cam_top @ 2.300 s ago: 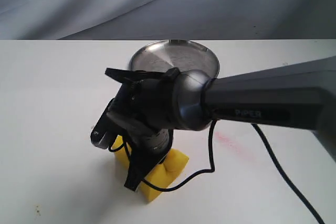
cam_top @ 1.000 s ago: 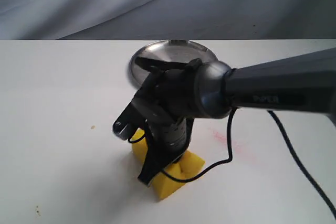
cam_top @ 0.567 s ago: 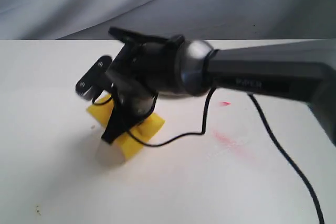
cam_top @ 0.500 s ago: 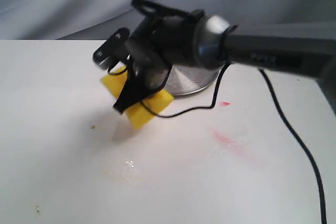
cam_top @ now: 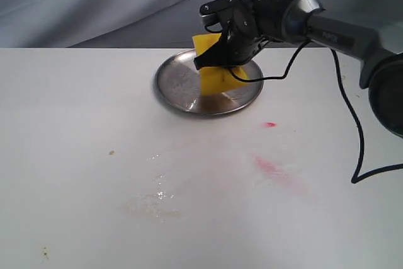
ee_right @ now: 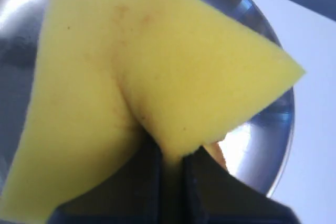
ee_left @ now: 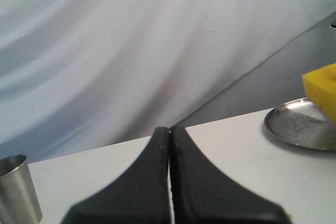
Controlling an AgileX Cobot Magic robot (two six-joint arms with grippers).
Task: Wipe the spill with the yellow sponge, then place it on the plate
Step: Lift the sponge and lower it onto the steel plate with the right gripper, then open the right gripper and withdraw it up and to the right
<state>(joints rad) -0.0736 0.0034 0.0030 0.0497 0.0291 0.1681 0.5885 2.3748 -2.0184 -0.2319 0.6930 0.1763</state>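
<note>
**Ana:** What is sitting in the plate (cam_top: 179, 85)?

**Ben:** Nothing is lying flat in it. The yellow sponge (cam_top: 217, 80) is hanging over the middle of it, tilted, with one corner pointing down. I cannot tell if that corner is touching the metal.

**Ana:** What is holding the sponge?

**Ben:** The right tool (ee_right: 170, 163) is pinching it tight, so the foam is folding in at the grip.

**Ana:** And the left tool (ee_left: 169, 148)?

**Ben:** Its two fingers are pressing together with nothing between them.

**Ana:** Where is the plate sitting?

**Ben:** At 12 o'clock on the tabletop (cam_top: 69, 155).

**Ana:** What is lying around it?

**Ben:** The spill (cam_top: 154, 201) is showing as a faint wet mark with shiny bits, at 7 o'clock from the plate. A pink smear (cam_top: 275, 169) is lying at 5 o'clock, with a red dot (cam_top: 269, 125) between it and the plate. A black cable (cam_top: 349, 118) is hanging from the right arm. A metal cup (ee_left: 18, 188) is standing well apart from the plate.
</note>
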